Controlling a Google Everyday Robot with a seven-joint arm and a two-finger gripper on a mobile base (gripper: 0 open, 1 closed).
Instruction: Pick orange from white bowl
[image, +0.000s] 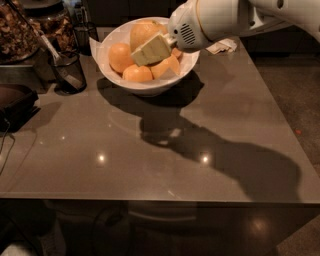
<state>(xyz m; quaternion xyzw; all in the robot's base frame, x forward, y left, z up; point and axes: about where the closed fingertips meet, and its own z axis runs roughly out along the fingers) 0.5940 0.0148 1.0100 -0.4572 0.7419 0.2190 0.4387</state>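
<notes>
The white bowl (187, 64) stands at the back of the grey table and holds several fruits. The orange (142, 31), the largest and palest, lies at the bowl's far side. Smaller, deeper-orange fruits (120, 56) lie in front of it. My gripper (150, 50) comes in from the upper right on a white arm. It is up above the bowl, clear of the orange. Part of the orange is hidden behind it.
A dark glass cup (67, 73) with a utensil in it stands left of the bowl, and another cup (86, 36) stands behind that. Jars of dark snacks (20, 30) fill the back left. A crumpled paper (222, 46) lies right of the bowl. A dark object (15, 102) sits at the left edge.
</notes>
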